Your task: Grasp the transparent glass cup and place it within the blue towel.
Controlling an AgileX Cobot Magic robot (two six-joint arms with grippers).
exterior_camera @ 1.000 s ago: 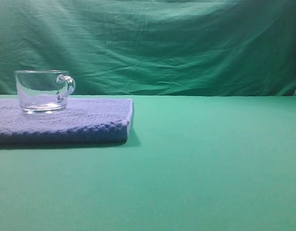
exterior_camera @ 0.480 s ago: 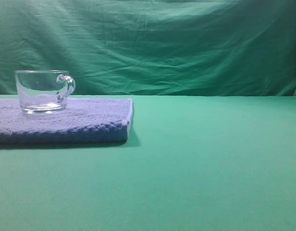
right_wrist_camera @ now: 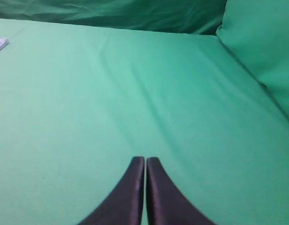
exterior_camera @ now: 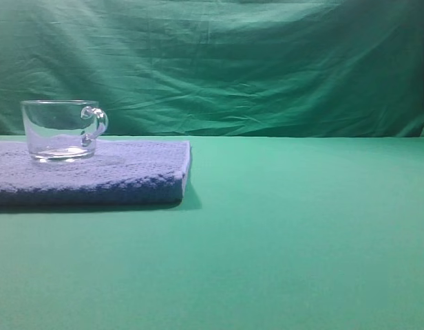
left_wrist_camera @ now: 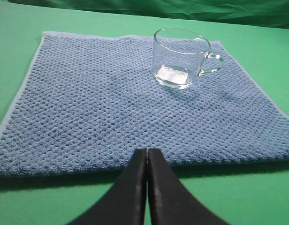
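Cup and towel first: the transparent glass cup (left_wrist_camera: 182, 58) stands upright on the blue towel (left_wrist_camera: 102, 108), toward its far right part, handle pointing right — placement looks done. The left gripper (left_wrist_camera: 147, 154) hangs just short of the towel's near edge, jaws pressed together, holding nothing. The right gripper (right_wrist_camera: 145, 161) is likewise closed and empty, well away from the towel.

a green cloth (exterior_camera: 301, 240) covers the table, and a wrinkled green backdrop (exterior_camera: 267, 62) hangs behind it.
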